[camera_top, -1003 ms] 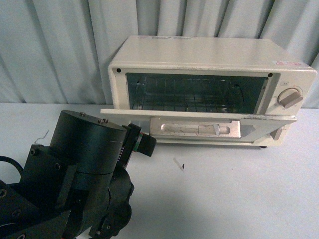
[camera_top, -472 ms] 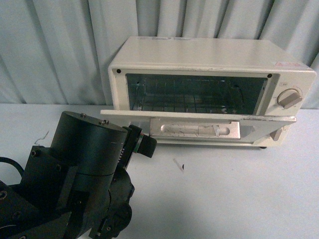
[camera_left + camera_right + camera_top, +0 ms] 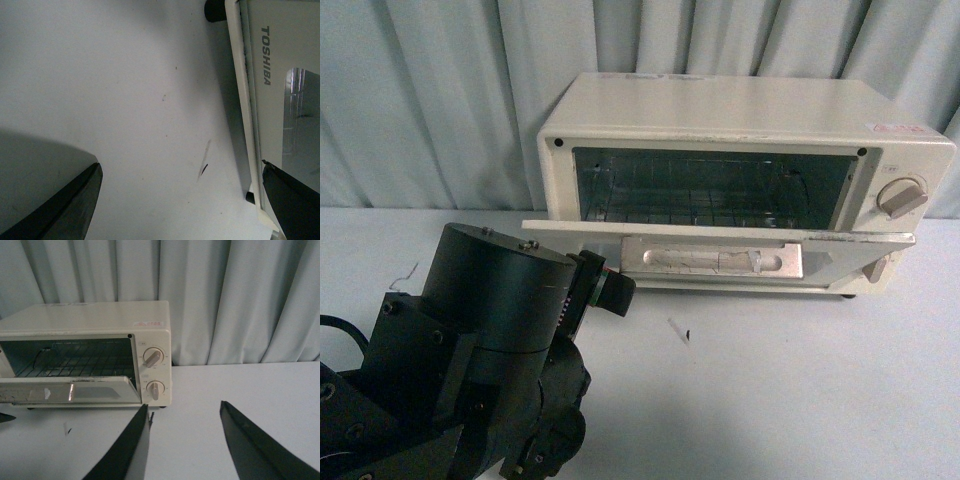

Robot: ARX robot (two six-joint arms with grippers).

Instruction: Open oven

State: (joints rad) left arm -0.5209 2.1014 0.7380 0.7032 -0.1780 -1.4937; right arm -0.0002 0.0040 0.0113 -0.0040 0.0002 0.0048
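The cream-white oven (image 3: 740, 115) stands at the back of the table, its glass door (image 3: 720, 236) tilted partly open, bar handle (image 3: 712, 260) facing me and wire rack (image 3: 700, 205) showing inside. My left arm (image 3: 470, 350) fills the lower left, just short of the door's left corner. In the left wrist view my left gripper (image 3: 180, 164) is open over bare table, one finger (image 3: 295, 200) beside the door edge (image 3: 240, 75) with the Toshiba lettering. My right gripper (image 3: 184, 406) is open, empty, well in front of the oven (image 3: 85, 320) and its knobs (image 3: 152, 357).
A pale pleated curtain (image 3: 430, 90) hangs close behind the oven. A small dark fleck with a white scrap (image 3: 678, 332) lies on the white table (image 3: 770, 390) in front of the door. A black oven foot (image 3: 216, 10) shows in the left wrist view.
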